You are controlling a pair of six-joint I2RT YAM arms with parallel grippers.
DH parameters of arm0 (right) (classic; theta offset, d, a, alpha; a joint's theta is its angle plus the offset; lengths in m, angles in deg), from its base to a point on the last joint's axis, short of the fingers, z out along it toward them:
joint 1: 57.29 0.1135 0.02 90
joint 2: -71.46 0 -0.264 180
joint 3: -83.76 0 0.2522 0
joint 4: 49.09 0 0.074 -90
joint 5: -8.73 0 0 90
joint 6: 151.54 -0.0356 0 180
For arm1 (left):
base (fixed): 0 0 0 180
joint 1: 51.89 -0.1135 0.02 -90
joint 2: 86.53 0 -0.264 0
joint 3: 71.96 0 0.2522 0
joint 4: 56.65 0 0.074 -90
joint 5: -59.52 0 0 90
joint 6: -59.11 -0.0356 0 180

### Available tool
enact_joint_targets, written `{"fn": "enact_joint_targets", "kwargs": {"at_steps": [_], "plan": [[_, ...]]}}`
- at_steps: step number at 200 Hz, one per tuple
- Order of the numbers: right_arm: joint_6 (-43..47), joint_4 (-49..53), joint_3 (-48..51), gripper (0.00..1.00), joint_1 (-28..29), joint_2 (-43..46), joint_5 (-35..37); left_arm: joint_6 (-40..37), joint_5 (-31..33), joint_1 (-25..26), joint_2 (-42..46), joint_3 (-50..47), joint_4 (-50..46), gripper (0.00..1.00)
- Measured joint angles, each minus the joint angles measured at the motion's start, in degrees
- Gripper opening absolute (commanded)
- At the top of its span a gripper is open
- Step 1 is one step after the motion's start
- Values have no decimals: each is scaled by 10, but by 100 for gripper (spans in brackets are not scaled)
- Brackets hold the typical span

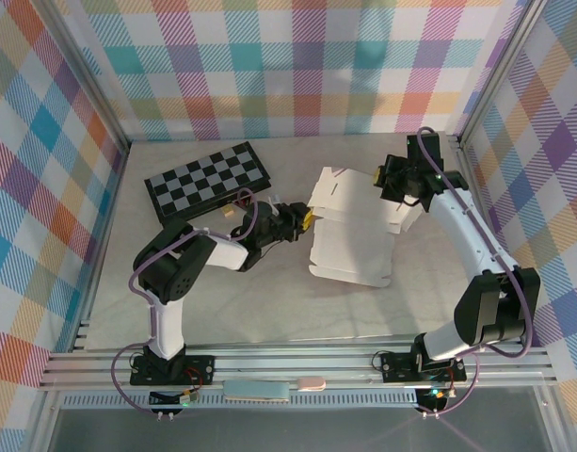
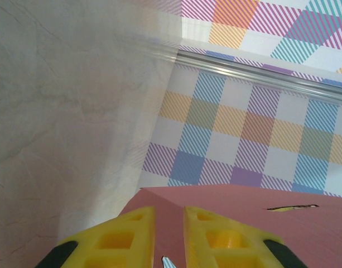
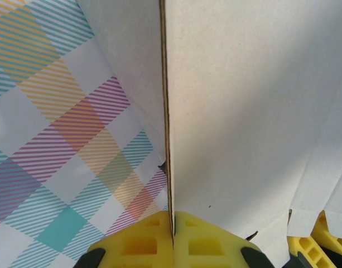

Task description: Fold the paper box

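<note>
The paper box (image 1: 349,240) is thin, matte card lying partly opened on the pale, faintly veined table (image 1: 269,301), right of centre, with its whitish reverse up and die-cut flaps raised along its far edge. The right gripper (image 3: 172,240) pinches one upright pale panel (image 3: 243,111) edge-on between its yellow ribbed fingers. The left gripper (image 2: 169,234) sits at the box's left edge with its fingers a narrow gap apart over the pink face (image 2: 243,223), which has a short slit. A black-and-grey checkered board (image 1: 208,179) lies well apart at far left.
</note>
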Motion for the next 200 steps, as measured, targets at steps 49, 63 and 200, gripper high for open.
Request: {"fn": "enact_joint_targets", "kwargs": {"at_steps": [49, 63, 200], "plan": [[-3, -3, -12, 0, -4, -16, 1, 3, 14, 16, 0, 1, 6, 19], [-3, -4, -16, 0, -7, -16, 3, 3, 17, 23, 0, 3, 6, 19], [-5, -5, -58, 0, -22, -37, 10, 2, 43, 48, -5, 43, 7, 19]]}}
